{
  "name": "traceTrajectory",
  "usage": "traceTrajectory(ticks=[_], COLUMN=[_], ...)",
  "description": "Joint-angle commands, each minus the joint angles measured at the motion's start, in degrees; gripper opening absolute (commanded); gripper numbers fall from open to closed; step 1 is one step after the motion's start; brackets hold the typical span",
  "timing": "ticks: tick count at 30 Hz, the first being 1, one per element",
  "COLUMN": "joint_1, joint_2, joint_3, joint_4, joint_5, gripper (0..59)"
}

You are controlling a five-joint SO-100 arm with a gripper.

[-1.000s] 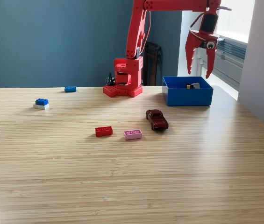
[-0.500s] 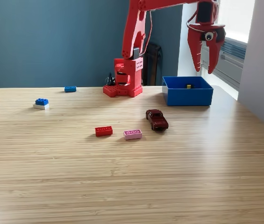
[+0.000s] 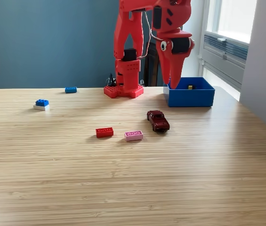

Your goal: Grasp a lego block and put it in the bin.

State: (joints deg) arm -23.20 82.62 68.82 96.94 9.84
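At upper centre the gripper [image 3: 174, 84] hangs with its jaws together and nothing between them, so it seems free to fetch another block. The bin [image 3: 189, 97] sits centre right (something small inside), while the red block [image 3: 104, 132] waits at mid-frame.

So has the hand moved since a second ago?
Yes. The hand has swung toward the exterior view's left and slightly up, from above the bin's right side to its left edge, jaws now shut.

A small dark red toy car [image 3: 158, 120] sits on the light wooden table [image 3: 133, 188], near a window [image 3: 229, 19].
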Motion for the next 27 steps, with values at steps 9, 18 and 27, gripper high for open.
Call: traceTrajectory(ticks=[9,18,27], joint_1=[0.2,0.2,5.1], joint_2=[4.9,4.9,4.9], joint_3=[1.5,1.5,1.7], joint_4=[-2.9,-4.1,-5.4], joint_5=[0.1,0.1,-0.4], gripper=[14.4,14.8,13.9])
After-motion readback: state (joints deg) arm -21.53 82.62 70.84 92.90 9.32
